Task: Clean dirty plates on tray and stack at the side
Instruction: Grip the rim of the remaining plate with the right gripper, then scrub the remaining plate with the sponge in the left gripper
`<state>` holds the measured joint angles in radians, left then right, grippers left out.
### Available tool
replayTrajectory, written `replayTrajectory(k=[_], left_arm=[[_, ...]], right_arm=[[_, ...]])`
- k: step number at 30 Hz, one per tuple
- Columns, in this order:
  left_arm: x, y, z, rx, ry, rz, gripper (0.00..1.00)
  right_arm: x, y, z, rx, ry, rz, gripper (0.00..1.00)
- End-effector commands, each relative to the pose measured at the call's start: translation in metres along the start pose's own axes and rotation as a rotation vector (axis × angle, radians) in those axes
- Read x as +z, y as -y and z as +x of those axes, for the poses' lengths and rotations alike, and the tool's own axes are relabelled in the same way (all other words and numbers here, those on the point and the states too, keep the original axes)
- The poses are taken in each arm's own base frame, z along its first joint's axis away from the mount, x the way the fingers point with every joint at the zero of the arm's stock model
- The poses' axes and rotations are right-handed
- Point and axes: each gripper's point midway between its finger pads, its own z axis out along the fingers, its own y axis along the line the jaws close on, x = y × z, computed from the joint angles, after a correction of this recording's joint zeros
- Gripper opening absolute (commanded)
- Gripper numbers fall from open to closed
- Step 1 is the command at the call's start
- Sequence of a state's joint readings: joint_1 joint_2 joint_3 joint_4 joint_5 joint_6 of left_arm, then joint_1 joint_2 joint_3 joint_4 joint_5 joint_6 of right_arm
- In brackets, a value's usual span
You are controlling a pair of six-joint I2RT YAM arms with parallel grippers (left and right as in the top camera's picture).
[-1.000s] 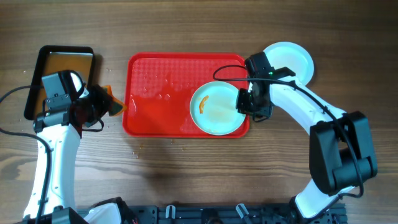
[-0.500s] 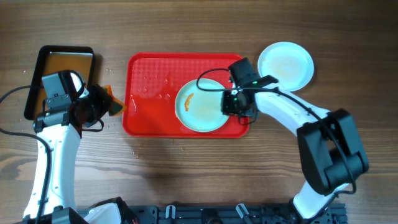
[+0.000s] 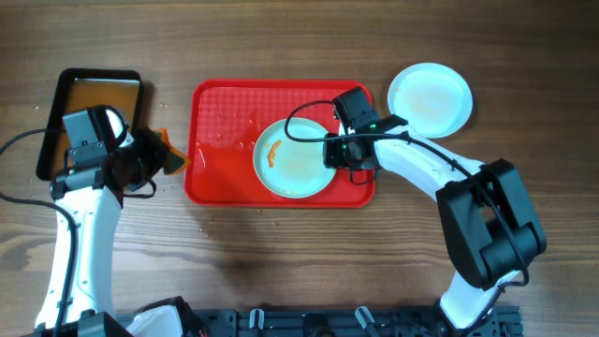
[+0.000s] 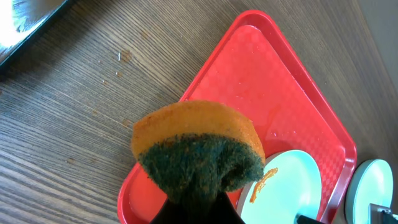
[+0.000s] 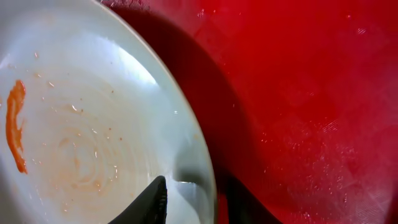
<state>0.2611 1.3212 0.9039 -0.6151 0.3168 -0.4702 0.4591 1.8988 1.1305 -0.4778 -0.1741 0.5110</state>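
Observation:
A pale plate [image 3: 292, 159] with an orange smear sits on the red tray [image 3: 220, 159], near its middle right. My right gripper [image 3: 335, 153] is closing on this plate's right rim; the wrist view shows the rim [image 5: 196, 143] between the fingers [image 5: 193, 199]. A clean plate [image 3: 430, 97] lies on the table right of the tray. My left gripper [image 3: 145, 161] is shut on an orange and green sponge [image 4: 199, 146] over the table, just left of the tray [image 4: 261, 81]. The smeared plate also shows in the left wrist view [image 4: 292, 183].
A black pan [image 3: 89, 103] of brownish water stands at the far left, behind my left arm. Water drops lie on the tray's back left part and on the wood near the sponge.
My right gripper has dragged the smeared plate leftward across the tray, from its right end toward the middle. The left arm and sponge have not moved.

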Motion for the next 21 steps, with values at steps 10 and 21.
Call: replayTrajectory(k=[10,21], left_arm=[[0.001,0.007,0.005,0.008,-0.014,0.02,0.04],[0.04,0.076,0.075,0.258,-0.175,0.11,0.04]], right_arm=[[0.009,-0.013,-0.004,-0.057,-0.019,-0.065,0.05],[0.012,-0.045,-0.016,-0.157,0.091,-0.084,0.04]])
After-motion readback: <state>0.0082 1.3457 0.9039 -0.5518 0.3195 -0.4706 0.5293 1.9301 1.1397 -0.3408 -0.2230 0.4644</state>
